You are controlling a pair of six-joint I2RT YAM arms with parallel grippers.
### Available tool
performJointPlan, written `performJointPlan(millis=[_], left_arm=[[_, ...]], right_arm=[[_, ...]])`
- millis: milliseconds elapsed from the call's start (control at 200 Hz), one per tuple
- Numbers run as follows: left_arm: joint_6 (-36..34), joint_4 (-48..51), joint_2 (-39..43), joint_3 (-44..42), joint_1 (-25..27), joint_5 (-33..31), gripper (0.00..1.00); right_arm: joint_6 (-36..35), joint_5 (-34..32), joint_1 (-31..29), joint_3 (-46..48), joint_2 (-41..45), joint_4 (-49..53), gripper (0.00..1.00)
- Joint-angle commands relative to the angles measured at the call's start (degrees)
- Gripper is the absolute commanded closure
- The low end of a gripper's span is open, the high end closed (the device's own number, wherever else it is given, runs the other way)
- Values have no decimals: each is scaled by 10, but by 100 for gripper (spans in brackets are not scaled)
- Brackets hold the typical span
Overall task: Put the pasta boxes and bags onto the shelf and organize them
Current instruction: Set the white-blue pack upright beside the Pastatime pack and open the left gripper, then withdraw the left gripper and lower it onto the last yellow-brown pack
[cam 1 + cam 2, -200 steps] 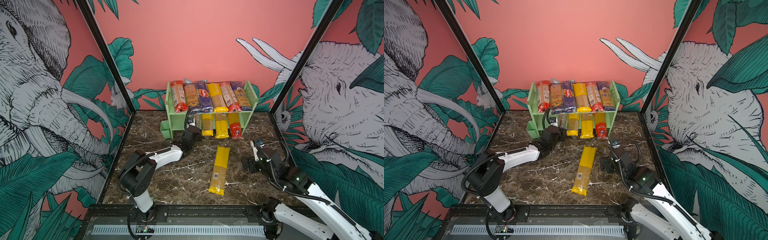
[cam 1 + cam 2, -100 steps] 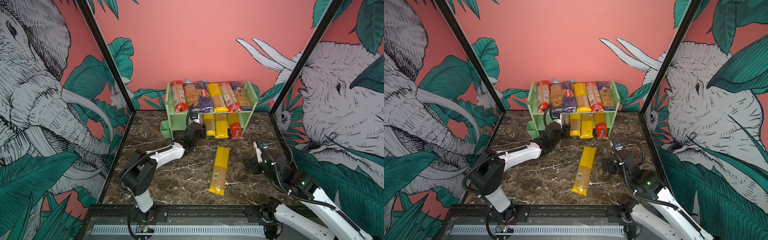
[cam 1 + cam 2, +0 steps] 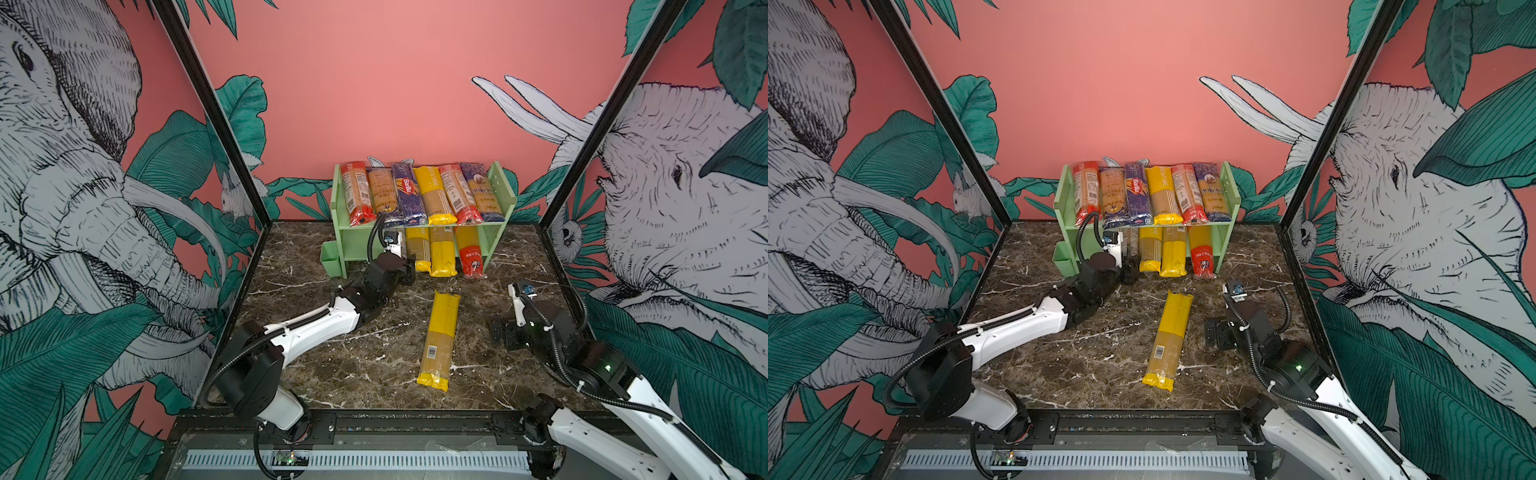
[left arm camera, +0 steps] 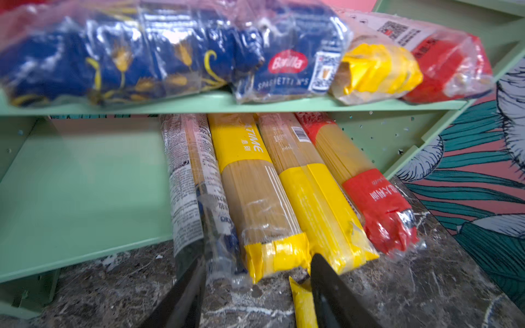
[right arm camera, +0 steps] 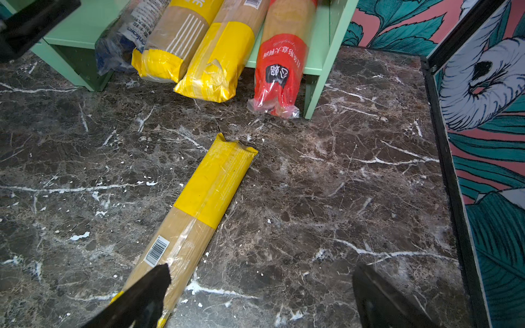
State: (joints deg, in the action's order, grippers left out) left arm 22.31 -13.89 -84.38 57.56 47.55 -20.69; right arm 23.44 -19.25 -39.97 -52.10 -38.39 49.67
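Loose pack: one loose yellow pack (image 3: 438, 340) lay flat on the marble table (image 3: 316, 365), in front of the shelf (image 3: 500, 191) and apart from it.
Long axis: it ran from the table front toward the shelf mouth, slightly skewed. The yellow-wrapped half pointed at the shelf and the clear barcoded half at the robot.
Right gripper (image 5: 261, 281): jaws were spread wide with nothing between them. It was held over the table just beside the pack's near half, on the right arm's side. In the wrist view one finger overlapped the barcoded end.
Left gripper (image 4: 255, 272): it stood at the mouth of the lower tier with jaws parted, pinching nothing I could make out. The near ends of two packs lay in the gap.
Nearer arm: the right, by my reading. The left was up at the shelf, beyond the pack's far end.
Coming move (judgement): the left jaws needed to leave the shelf and straddle the pack across its narrow width.
Upper tier: six packs lay side by side, namely red-ended (image 3: 357, 193), tan (image 3: 382, 195), Barilla (image 3: 408, 193), yellow (image 3: 434, 195), red-ended (image 3: 457, 193) and dark-blue-ended (image 3: 482, 193).
Lower tier: four packs, namely white-and-blue (image 4: 190, 181), yellow TIME (image 4: 255, 193), yellow-banded (image 4: 315, 198) and red-ended (image 4: 369, 198). Their near ends overhung onto the table, and the tier floor was bare on the cup side.
Total: eleven packs, ten shelved and one loose.
Green cup (image 3: 332, 259): one, on the shelf's outer side.
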Motion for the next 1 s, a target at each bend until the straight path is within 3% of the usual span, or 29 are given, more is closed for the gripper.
performJointPlan(millis=[0,160,300,325,370,520,600,825,995], left_arm=[[9,33,51,-42,25,-41,40],[32,54,110,-109,86,-76,39],[68,84,144,-161,178,-136,37],[73,86,147,-169,198,-147,22],[84,91,148,-182,233,-171,13],[122,77,144,-221,321,-229,8],[147,79,140,-231,356,-249,1],[218,89,56,-221,439,-281,1],[249,-6,-38,-217,462,-270,1]], right_arm=[[23,-14,2,-9,16,19,0],[36,1,2,-14,19,34,1],[48,18,2,-11,32,35,1],[51,20,2,-10,33,35,1],[54,22,2,-9,36,36,1],[62,31,1,-3,39,38,1],[64,38,1,-1,43,37,1],[68,40,1,-5,69,60,1],[70,33,1,-14,84,81,1]])
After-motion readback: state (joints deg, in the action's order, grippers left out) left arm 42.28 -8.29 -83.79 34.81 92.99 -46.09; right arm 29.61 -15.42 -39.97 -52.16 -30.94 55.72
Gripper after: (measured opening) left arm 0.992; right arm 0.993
